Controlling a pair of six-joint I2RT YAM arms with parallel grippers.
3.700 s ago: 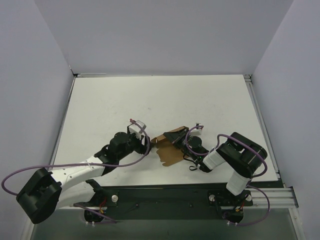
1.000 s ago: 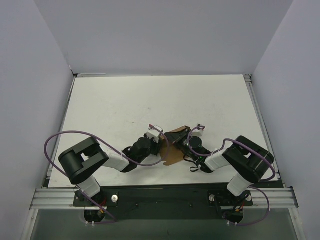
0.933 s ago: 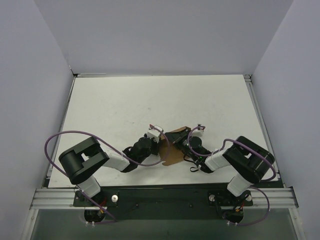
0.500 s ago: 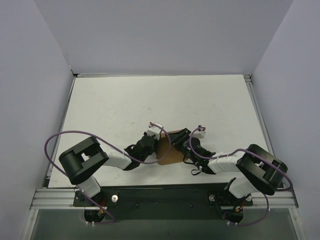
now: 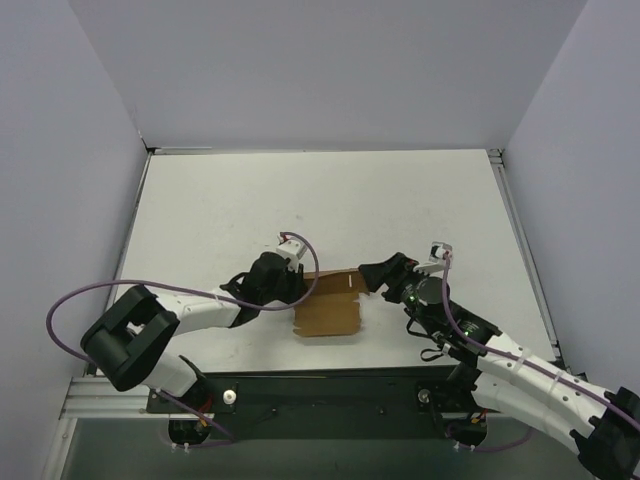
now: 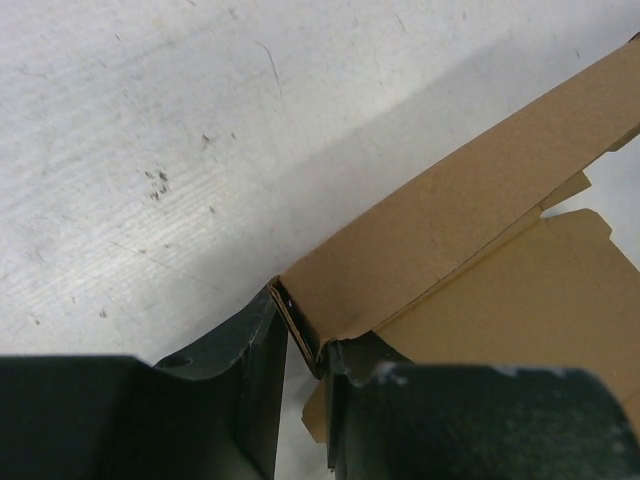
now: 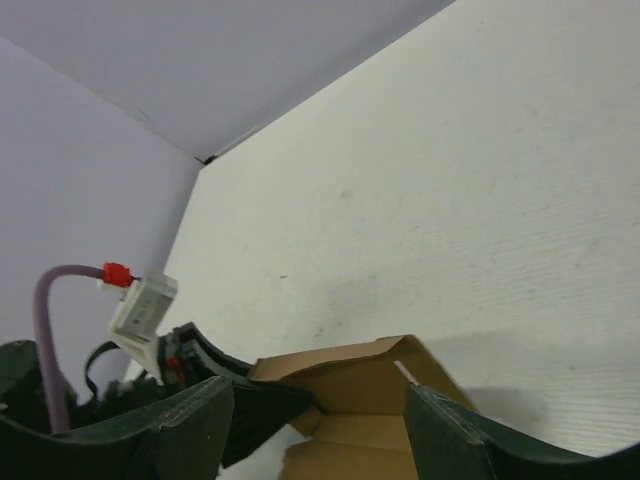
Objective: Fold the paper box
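White table point(image 5: 300, 200) enclosed by pale lilac walls point(image 5: 330, 70), with both arms reaching inward from the near edge. Top view: the brown box point(image 5: 328, 312) sits near the front centre of the table, between the left gripper point(image 5: 303, 283) and the right gripper point(image 5: 372, 276). One panel lies flat on the surface and a narrower strip runs along its far side. This view alone shows the whole layout, but the jaw positions cannot be read from it. Left wrist view: two dark fingers point(image 6: 240, 380) pinch a creased corner of the box, the jaws narrow and closed on the cardboard. A long panel rises away from that corner and tilts over a flat flap behind it, and small scuff marks on the table show beside it. Right wrist view: the two fingers point(image 7: 180, 430) stand wide apart, and the raised panel appears in the gap between them with neither finger touching it. The shadow that the panel casts on the table is seen here and in the left wrist view. Beyond the panel, this view also shows the left wrist's white housing and purple cable point(image 7: 60, 290), along with the far corner where the walls meet.
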